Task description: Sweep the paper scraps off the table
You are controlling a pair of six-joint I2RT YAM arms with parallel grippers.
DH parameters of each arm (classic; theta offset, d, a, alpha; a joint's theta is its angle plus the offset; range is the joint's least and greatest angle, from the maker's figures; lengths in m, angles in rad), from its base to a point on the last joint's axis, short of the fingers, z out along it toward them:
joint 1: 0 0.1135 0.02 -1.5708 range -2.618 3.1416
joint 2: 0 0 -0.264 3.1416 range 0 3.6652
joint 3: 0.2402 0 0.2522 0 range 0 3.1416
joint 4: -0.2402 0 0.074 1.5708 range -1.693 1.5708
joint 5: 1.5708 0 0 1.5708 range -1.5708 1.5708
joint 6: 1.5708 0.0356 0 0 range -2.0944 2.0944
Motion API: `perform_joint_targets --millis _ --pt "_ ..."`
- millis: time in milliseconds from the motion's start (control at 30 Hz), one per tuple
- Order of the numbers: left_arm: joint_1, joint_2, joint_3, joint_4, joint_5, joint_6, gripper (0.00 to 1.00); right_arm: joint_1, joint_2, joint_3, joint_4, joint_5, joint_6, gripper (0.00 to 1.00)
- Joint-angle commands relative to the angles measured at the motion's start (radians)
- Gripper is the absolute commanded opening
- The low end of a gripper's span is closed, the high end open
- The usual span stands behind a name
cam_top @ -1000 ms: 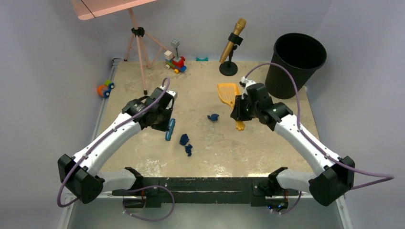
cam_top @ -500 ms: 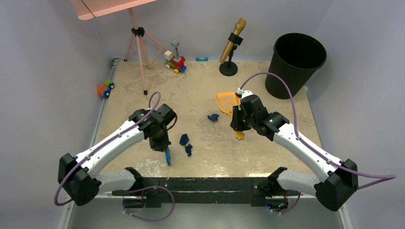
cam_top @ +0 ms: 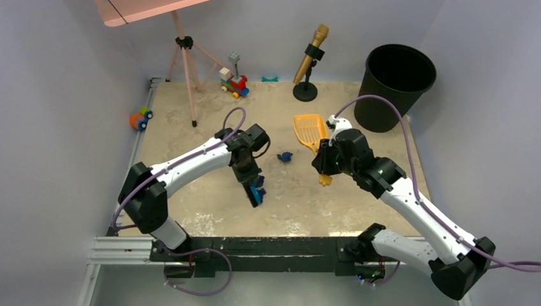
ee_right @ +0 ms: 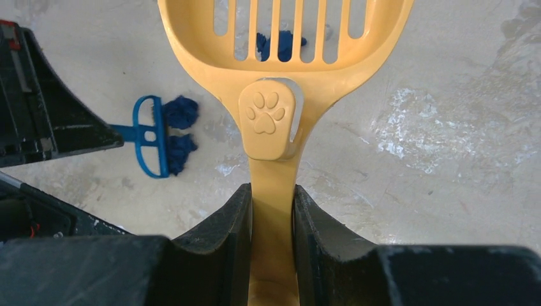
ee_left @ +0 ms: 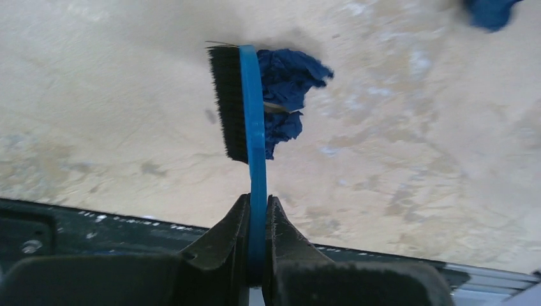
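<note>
The left end effector (ee_left: 257,203) was pressed together on the handle of a blue brush (ee_left: 254,121), its jaws pinching the thin plastic from both sides. The brush stood on edge, with black bristles on one side. Navy paper scraps (ee_left: 288,80) lay bunched against its blue back, touching it, on the beige mottled tabletop (cam_top: 191,146) close to the near edge. Another navy scrap (cam_top: 285,156) sat apart, between the two arms and near the scoop's mouth.

The right end effector (ee_right: 272,191) was clamped on the handle of an orange slotted scoop (ee_right: 268,124). The only marking on the scoop was a raised paw print where the handle met the head. In the right wrist view the lone scrap showed through the slots.

In the overhead view a black bin (cam_top: 395,83) stood beyond the right arm at the tabletop's far right corner.
</note>
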Motion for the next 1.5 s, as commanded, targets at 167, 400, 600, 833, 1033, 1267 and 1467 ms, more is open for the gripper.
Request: perform_joint_targets --millis 167,400,600,833,1033,1267,1467 --pt "0.026 0.130 0.308 0.053 -0.083 0.008 0.00 0.006 -0.034 0.033 -0.075 0.071 0.022 0.00" --pt "0.067 0.091 0.367 0.051 -0.155 0.253 0.00 0.007 -0.064 0.001 -0.088 0.074 0.032 0.00" --pt "0.104 0.075 0.384 0.276 0.063 0.598 0.00 0.007 -0.054 0.008 -0.144 0.155 0.078 0.00" --pt "0.137 0.316 0.680 0.221 0.235 0.850 0.00 0.005 0.015 0.097 -0.422 0.457 0.323 0.00" --pt "0.131 0.526 0.853 0.414 0.678 0.644 0.00 0.006 -0.086 0.099 -0.442 0.512 0.420 0.00" --pt "0.086 0.665 0.903 0.559 0.700 0.471 0.00 0.006 -0.174 0.092 -0.417 0.521 0.448 0.00" --pt "0.066 0.749 0.927 0.393 0.618 0.515 0.00 0.005 -0.165 0.096 -0.415 0.498 0.444 0.00"
